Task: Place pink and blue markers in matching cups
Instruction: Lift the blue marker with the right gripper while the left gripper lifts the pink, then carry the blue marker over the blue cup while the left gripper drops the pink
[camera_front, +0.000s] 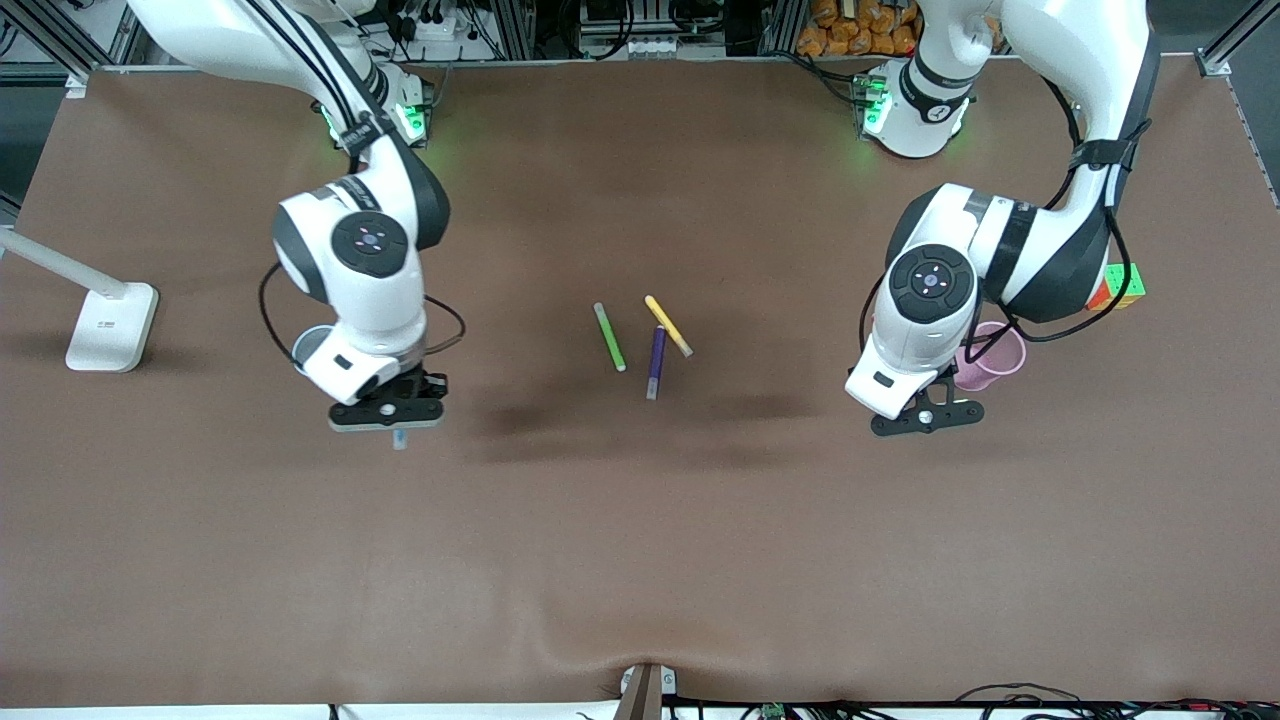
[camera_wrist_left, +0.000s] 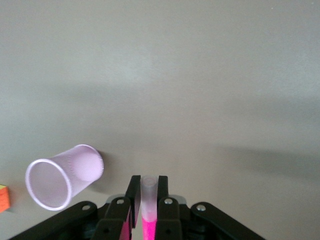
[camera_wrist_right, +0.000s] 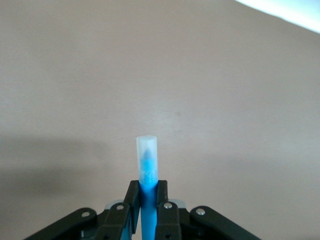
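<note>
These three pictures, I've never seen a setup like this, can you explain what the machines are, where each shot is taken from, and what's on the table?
Two white robot arms stand at a brown table. The wide picture looks down from across the table; the other two come from cameras on the wrists. The left gripper is shut on a magenta-pink felt-tip marker, beside a pale pink translucent plastic cup. The right gripper is shut on a bright blue felt-tip marker, beside a pale blue translucent cup. Green, yellow and dark purple markers lie mid-table.
</note>
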